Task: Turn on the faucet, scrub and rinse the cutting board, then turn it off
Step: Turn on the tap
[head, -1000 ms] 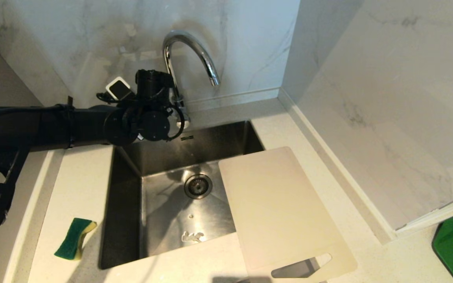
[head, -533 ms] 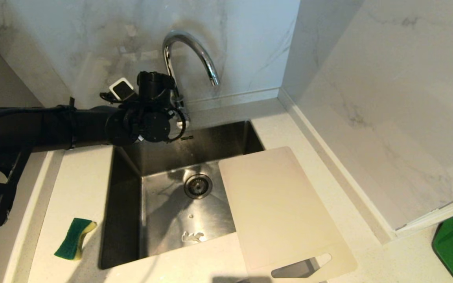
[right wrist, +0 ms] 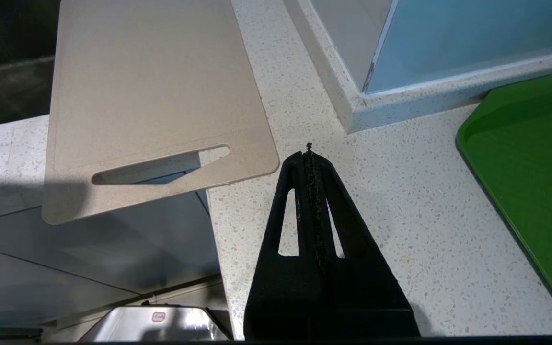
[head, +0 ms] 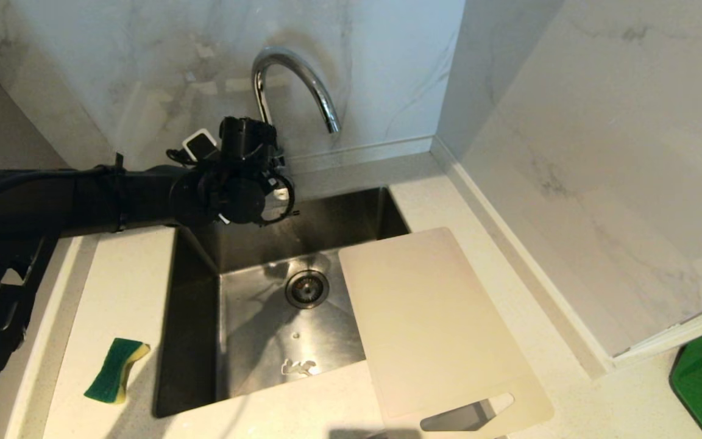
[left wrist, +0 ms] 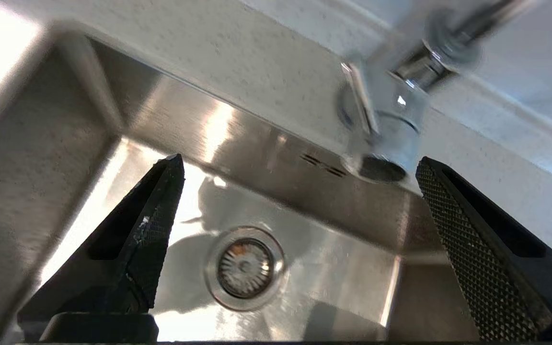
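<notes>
Faucet (head: 293, 85) stands at the back edge of the sink (head: 205, 317), its chrome neck arching forward over the basin, and nothing pours from its spout. Going from the left of the head view: a green and yellow sponge (head: 117, 369) lies on the pale speckled counter (head: 119, 286) just left of the sink. The black left arm reaches in level from the left, and the left gripper (left wrist: 297, 165) hangs at the base of the faucet, above the basin's back wall. In the left wrist view its two textured fingers (left wrist: 154, 225) are spread wide apart with nothing between them, and the faucet's chrome base (left wrist: 391, 139) sits just beyond the tips, nearer one finger than the other; whether anything touches it I cannot tell. Below them the round drain (head: 306, 288) lies in the steel floor of the basin. Further right, the cutting board (head: 430, 317) rests flat across the sink's right rim, partly over the basin and partly on the counter, with its handle slot at the near end overhanging the counter's front edge. The right gripper (right wrist: 309, 146) hovers over the counter beside that slotted end, fingers pressed together and empty. A green tray (right wrist: 525, 158) lies on the counter at far right.
</notes>
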You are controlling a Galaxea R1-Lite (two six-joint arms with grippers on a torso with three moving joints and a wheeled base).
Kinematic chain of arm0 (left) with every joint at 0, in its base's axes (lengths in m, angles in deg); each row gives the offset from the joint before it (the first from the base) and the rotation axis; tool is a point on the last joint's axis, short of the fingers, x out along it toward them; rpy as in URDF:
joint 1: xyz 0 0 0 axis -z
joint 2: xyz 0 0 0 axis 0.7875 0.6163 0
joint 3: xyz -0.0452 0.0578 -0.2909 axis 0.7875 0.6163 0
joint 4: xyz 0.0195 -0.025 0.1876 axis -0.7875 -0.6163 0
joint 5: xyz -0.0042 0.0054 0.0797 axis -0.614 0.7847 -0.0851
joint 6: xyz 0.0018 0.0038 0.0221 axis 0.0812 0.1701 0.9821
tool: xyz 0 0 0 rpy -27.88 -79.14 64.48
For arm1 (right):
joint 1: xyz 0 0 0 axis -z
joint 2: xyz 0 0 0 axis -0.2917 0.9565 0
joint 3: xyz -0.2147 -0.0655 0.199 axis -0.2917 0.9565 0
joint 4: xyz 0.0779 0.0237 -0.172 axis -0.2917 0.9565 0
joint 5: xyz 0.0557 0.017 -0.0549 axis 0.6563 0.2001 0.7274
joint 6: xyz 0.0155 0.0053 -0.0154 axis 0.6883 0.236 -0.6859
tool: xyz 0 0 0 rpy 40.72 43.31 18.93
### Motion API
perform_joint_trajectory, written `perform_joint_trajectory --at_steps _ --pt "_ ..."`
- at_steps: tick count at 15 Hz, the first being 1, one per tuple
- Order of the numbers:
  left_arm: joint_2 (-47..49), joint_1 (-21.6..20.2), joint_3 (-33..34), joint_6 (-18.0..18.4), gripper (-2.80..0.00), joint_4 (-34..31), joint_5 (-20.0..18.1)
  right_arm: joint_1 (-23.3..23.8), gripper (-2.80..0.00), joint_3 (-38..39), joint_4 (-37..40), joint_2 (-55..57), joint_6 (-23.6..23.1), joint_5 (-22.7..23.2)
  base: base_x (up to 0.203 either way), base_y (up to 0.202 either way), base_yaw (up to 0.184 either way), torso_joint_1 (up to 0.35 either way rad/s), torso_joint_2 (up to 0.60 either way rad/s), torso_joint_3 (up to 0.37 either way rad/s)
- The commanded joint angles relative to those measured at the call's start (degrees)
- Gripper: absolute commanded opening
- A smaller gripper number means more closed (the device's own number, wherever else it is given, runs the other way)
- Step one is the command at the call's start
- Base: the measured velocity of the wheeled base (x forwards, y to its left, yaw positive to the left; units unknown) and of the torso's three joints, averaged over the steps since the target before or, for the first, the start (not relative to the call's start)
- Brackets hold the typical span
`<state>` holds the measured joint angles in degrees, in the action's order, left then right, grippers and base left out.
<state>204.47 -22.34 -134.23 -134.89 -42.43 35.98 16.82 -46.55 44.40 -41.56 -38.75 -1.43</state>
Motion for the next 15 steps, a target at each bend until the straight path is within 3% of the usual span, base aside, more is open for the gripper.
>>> perform_joint_trajectory --at_steps 1,6,9,10,15 --pt "0.88 0.18 -0.1 -0.85 0.0 1.9 -1.25 -0.04 -2.8 -0.01 -0.05 0.0 -0.01 -0.09 0.0 0.0 0.0 0.0 0.0 0.0" --pt "2.06 -0.61 -0.06 -1.55 0.0 4.59 -2.54 -0.04 -2.8 0.04 -0.05 0.0 -0.01 0.0 0.0 0.0 0.0 0.0 0.0 0.0" --pt "0.99 -0.79 -0.06 -0.76 0.0 0.03 -4.34 -0.04 -2.8 -0.01 -0.05 0.0 -0.01 0.0 0.0 0.0 0.0 0.0 0.0 0.0" --pt "-0.24 -0.8 -0.06 1.24 0.0 -1.15 -6.04 -0.04 -2.8 -0.01 -0.05 0.0 -0.01 0.0 0.0 0.0 0.0 0.0 0.0 0.0" --pt "-2.15 -1.66 -0.06 21.8 0.0 3.43 -9.49 -0.04 -2.8 -0.01 -0.05 0.0 -0.01 0.0 0.0 0.0 0.0 0.0 0.0 0.0"
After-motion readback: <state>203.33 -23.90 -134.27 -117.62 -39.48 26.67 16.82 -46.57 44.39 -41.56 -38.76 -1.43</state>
